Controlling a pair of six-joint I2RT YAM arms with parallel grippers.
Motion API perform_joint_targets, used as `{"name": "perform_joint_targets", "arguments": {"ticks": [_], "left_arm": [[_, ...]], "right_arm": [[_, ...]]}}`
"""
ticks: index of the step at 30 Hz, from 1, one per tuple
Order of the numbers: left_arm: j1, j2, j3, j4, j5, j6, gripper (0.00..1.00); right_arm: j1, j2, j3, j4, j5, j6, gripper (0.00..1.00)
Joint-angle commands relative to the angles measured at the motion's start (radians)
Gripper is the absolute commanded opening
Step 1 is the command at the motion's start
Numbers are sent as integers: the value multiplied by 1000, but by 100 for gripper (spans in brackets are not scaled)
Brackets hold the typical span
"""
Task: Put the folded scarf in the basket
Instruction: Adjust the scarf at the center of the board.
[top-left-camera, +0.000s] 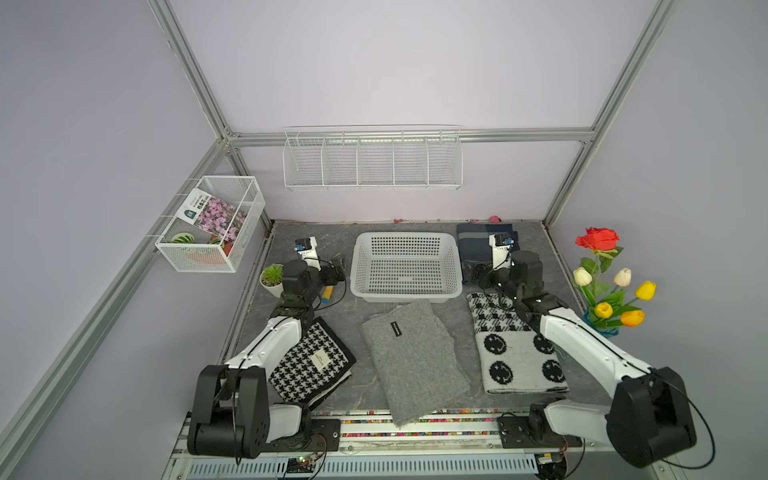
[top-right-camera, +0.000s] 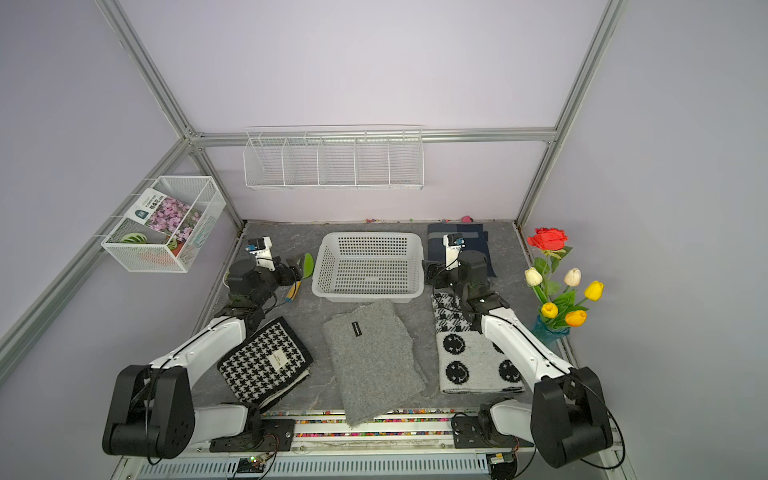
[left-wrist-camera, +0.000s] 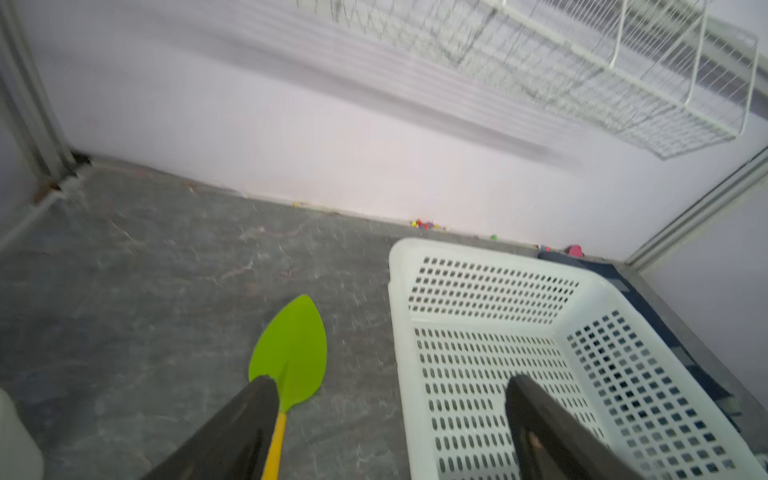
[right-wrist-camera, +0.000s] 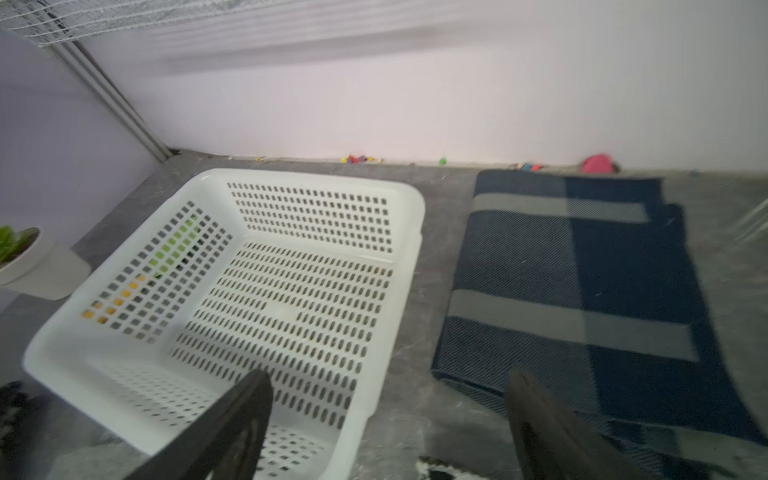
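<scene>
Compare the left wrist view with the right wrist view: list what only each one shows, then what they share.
Left wrist only: the green paddle in the open, beside the basket. Right wrist only: the potted plant's leaves, and the navy striped scarf laid out flat; the left wrist catches just its dark edge. Both: the empty basket, the wire rack, the grey table.
</scene>
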Motion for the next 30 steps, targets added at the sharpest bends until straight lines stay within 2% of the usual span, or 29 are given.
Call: {"name": "perform_joint_targets", "arguments": {"ticks": [1, 7, 10, 13, 19, 24, 30], "left_arm": [[-24, 31, -2, -40, 83, -103, 89], [-31, 101, 4, -17, 151, -93, 88], [-30, 161, 3, 34, 183, -142, 86], [-37, 191, 9, 48, 207, -151, 79], [-47, 197, 3, 7, 191, -150, 74], [-53, 170, -7, -53, 204, -135, 60], [-62, 108, -42, -90, 191, -148, 60]], "right_arm": [[21, 63, 24, -143, -116, 103, 90], [42, 171, 5, -71, -96, 122, 87], [43, 204, 5, -45, -119, 127, 83], [50, 219, 9, -37, -110, 125, 77], [60, 273, 33, -32, -131, 133, 66], [67, 271, 34, -24, -134, 136, 60], [71, 258, 34, -25, -132, 142, 59]]}}
